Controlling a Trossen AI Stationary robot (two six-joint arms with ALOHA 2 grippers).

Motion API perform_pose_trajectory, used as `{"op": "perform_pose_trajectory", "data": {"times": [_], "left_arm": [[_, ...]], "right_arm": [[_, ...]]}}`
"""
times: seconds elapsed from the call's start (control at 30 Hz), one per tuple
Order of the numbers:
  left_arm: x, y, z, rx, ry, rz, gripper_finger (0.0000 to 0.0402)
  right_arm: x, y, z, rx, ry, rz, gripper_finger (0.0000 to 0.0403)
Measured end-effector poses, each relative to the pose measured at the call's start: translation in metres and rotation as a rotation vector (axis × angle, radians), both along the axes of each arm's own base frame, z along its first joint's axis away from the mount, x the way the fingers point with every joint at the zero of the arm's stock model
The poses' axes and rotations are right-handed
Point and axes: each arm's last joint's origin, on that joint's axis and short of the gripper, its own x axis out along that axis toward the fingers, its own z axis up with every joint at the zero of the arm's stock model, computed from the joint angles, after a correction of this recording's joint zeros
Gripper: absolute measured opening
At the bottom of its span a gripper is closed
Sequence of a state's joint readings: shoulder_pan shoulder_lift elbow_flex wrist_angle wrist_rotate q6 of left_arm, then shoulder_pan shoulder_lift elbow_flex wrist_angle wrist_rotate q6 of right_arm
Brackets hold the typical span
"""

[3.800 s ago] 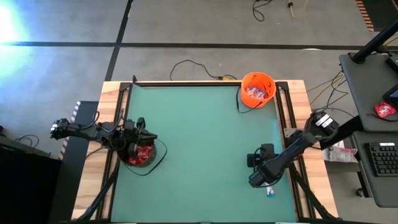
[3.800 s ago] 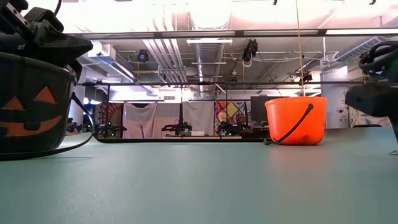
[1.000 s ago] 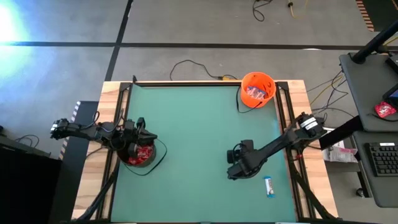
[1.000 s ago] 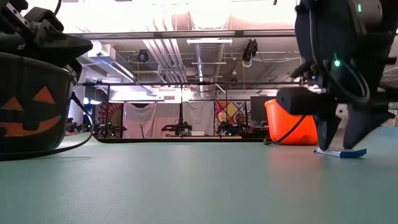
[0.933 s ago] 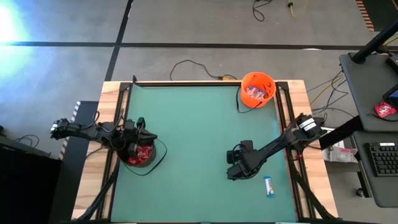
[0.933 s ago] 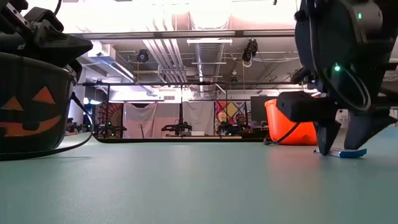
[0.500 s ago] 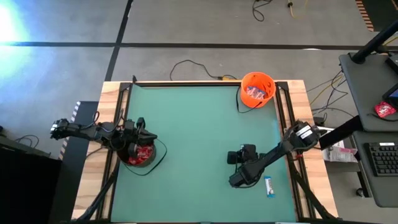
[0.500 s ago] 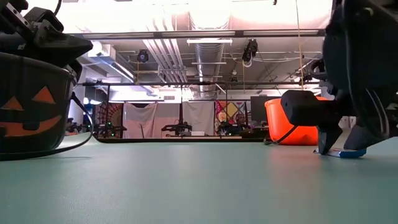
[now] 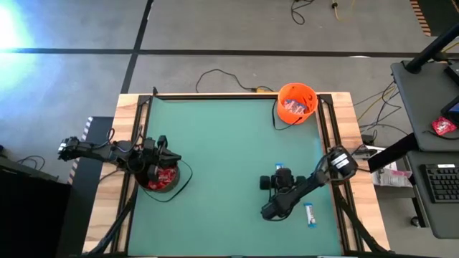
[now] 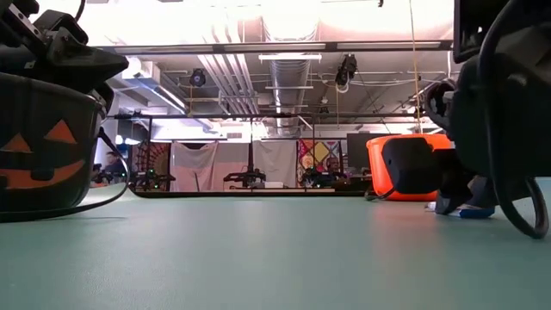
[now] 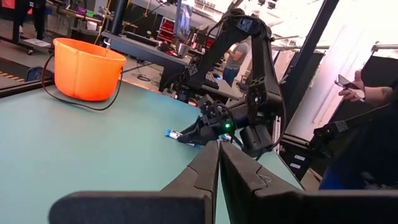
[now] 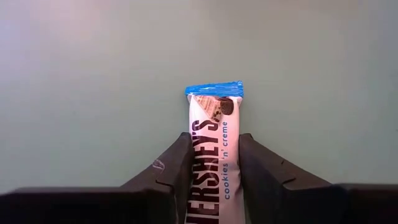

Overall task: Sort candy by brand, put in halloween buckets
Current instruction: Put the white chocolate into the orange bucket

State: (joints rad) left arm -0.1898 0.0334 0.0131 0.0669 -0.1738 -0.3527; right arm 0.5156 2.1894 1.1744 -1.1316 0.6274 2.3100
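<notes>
Fingers of the right gripper [image 12: 212,163] clamped on a white-and-blue bar [image 12: 213,140], arm stretched low over the table [image 9: 215,143].

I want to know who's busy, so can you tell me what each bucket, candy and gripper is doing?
Orange bucket: upright, candy inside.
Black bucket: upright, red packets inside.
Left gripper: shut, at the black bucket.
Right gripper: closed on both sides of a white-and-blue bar.
White-and-blue bar: gripped.
Second bar: lying loose on the table.
</notes>
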Motion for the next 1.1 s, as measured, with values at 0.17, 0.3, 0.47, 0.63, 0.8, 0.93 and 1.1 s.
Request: {"op": "perform_pose_trajectory", "data": {"times": [0.17,0.3,0.47,0.63,0.8,0.93,1.1], "left_arm": [[0.000,0.000,0.000,0.000,0.000,0.000,0.0000],[0.000,0.000,0.000,0.000,0.000,0.000,0.0000],[0.000,0.000,0.000,0.000,0.000,0.000,0.0000],[0.000,0.000,0.000,0.000,0.000,0.000,0.0000],[0.000,0.000,0.000,0.000,0.000,0.000,0.0000],[0.000,0.000,0.000,0.000,0.000,0.000,0.0000],[0.000,0.000,0.000,0.000,0.000,0.000,0.0000]], "right_arm": [[0.000,-0.004,0.007,-0.020,-0.015,-0.052,0.0105],[0.002,-0.021,0.032,-0.042,0.006,-0.106,0.0104],[0.004,-0.057,0.087,-0.064,-0.015,-0.170,0.0104],[-0.002,-0.113,0.144,-0.098,-0.026,-0.183,0.0104],[-0.025,-0.181,0.194,-0.098,-0.109,-0.297,0.0104],[-0.050,-0.228,0.232,-0.106,-0.210,-0.394,0.0104],[-0.064,-0.287,0.252,-0.075,-0.364,-0.423,0.0104]]}}
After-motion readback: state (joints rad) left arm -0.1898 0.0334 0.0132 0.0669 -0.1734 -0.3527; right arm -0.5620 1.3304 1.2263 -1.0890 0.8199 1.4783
